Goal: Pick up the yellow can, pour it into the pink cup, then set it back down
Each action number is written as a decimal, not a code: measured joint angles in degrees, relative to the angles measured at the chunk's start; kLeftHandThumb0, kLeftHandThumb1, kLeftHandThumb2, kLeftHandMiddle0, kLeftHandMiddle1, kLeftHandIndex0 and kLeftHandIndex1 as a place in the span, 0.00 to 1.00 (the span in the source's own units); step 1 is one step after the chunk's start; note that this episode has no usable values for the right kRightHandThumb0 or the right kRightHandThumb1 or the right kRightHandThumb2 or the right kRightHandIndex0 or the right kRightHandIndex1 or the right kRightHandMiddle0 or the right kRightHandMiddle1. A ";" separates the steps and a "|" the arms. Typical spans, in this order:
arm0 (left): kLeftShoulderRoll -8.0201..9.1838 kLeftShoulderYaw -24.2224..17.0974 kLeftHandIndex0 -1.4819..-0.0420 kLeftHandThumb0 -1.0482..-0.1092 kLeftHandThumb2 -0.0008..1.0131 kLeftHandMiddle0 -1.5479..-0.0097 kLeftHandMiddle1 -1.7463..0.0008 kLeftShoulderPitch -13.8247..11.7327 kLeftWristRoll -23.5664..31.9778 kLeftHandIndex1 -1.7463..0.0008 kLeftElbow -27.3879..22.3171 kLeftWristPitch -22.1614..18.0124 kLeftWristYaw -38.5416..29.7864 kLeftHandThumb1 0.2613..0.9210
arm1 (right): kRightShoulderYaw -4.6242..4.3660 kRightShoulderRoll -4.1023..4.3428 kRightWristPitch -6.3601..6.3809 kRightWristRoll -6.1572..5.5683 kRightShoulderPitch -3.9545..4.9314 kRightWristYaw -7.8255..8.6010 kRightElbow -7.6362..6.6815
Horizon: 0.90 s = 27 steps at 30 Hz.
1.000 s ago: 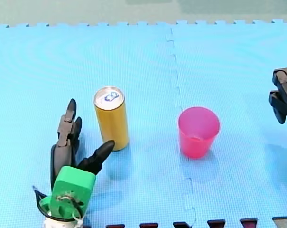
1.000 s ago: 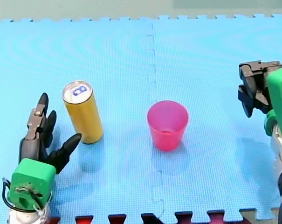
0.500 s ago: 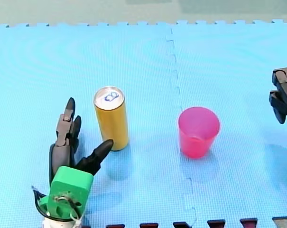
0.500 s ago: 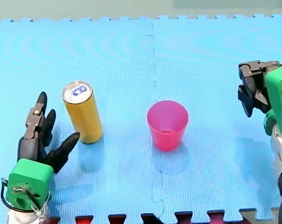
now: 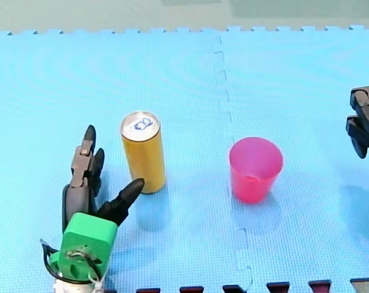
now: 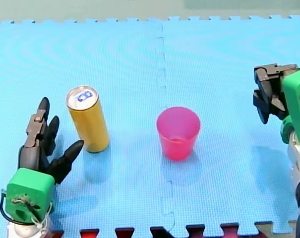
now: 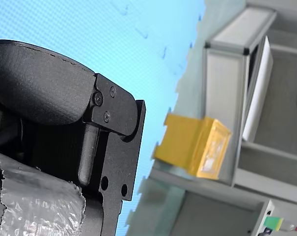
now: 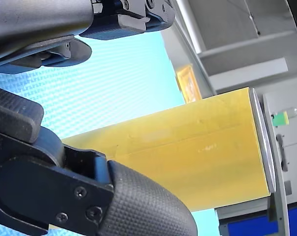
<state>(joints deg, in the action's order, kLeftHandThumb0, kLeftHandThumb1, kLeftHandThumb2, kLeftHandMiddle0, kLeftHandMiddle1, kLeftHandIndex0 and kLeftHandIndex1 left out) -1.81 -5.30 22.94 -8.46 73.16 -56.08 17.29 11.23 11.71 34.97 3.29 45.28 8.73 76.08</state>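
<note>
The yellow can (image 5: 143, 154) stands upright on the blue foam mat, left of centre, with its silver top up. The pink cup (image 5: 255, 169) stands upright to its right, a clear gap between them. My left hand (image 5: 105, 168) is on the can's near-left side with nothing in it; its thumb tip points at the can's base and stops just short of it. In the second wrist view the can (image 8: 187, 152) lies close between dark fingers (image 8: 138, 206). My right hand (image 6: 266, 96) hangs at the mat's right edge, far from the cup, holding nothing.
The blue foam mat (image 5: 184, 79) stretches across the whole work area, with a seam (image 5: 224, 91) running down past the cup. Dark red tabs (image 6: 140, 232) line the near edge. The first wrist view shows a metal cabinet (image 7: 236, 98) beyond the mat.
My left hand has slipped slightly to the left and toward the near edge, away from the can. The can, the cup and the right hand have not moved.
</note>
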 measured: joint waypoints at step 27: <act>0.27 0.39 0.92 0.00 0.00 0.80 0.99 0.33 -0.30 1.00 -0.19 0.51 -0.78 0.82 | 0.53 0.03 -0.01 -0.57 0.31 1.04 -0.06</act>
<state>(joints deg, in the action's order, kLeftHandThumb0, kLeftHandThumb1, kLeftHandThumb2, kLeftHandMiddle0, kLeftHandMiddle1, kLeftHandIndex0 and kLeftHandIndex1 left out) -1.54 -4.90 23.27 -8.75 72.98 -55.57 16.51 11.76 11.74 34.97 2.71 45.59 9.76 76.03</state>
